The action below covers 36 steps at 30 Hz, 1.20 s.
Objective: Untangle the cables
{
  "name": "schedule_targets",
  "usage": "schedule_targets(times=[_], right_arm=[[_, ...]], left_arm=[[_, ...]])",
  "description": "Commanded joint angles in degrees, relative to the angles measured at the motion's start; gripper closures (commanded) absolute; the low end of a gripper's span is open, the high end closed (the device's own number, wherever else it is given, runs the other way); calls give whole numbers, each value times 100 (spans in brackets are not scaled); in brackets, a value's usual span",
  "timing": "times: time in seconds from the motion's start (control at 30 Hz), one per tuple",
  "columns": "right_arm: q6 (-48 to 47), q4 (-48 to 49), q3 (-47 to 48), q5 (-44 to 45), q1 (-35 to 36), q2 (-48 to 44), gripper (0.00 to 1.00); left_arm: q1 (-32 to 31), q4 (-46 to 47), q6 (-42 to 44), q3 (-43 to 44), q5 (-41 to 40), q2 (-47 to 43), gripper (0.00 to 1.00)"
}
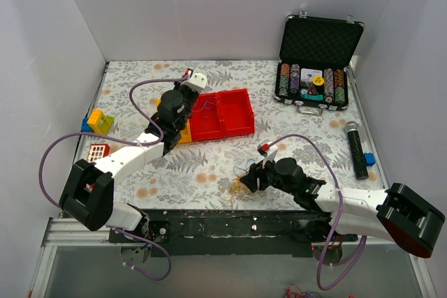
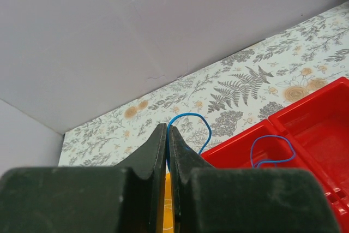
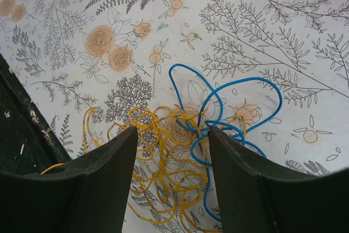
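The cables lie as a tangle (image 1: 243,183) on the floral cloth near the front edge. In the right wrist view they are many yellow loops (image 3: 163,156) crossed by blue wire (image 3: 229,107). My right gripper (image 3: 172,132) (image 1: 253,178) hangs open just above the tangle, one finger on each side of it and nothing pinched. My left gripper (image 2: 167,135) (image 1: 187,80) is shut on a separate thin blue wire (image 2: 192,117) at the left edge of the red tray (image 2: 305,129). That wire arcs from the fingertips and trails down into the tray.
The red two-compartment tray (image 1: 237,113) sits mid-table. An open black case of poker chips (image 1: 314,85) stands at the back right, with a black microphone (image 1: 357,148) in front of it. Toy blocks (image 1: 98,122) lie at the left. White walls enclose the table.
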Motion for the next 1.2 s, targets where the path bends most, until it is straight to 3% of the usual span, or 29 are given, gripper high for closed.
schedule_targets(times=[0.0,0.4,0.77,0.97,1.17], right_arm=[[50,195,-35,51,-3,-19,37],[68,239,-87,-11,-3,7,37],[68,256,-131,-28,-3,-46,37],[85,256,-105,-46,-3,-19,37],[85,195,-96,24,-3,-72,37]], left_arm=[[35,347,283,-154,-367,-60,100],[105,190,-376,-506,-632,-877,100],[96,-188,-447,-576,-896,-1290,100],[53,-566,-482,-453,-448,-1150,100],[-272,-444,-403,-129,-237,-404,100]])
